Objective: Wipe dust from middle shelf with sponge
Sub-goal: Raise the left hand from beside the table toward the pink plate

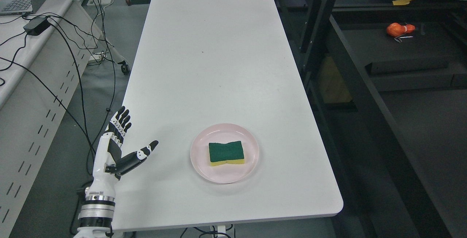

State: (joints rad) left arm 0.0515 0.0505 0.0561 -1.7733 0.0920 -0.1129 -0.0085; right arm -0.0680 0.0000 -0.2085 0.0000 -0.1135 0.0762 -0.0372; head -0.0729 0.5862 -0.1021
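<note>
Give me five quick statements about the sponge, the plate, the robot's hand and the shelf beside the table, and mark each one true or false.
1. The sponge lies on the pink plate, green side up. True.
2. The left hand is gripping the sponge. False: it is open at the table's left edge, apart from the plate and holding nothing.
3. The plate sits near the front end of the white table. True.
4. The right hand is resting on the plate. False: no right hand shows in the head view.
5. The orange object sits on the white table. False: it lies on the dark shelf to the right of the table.
</note>
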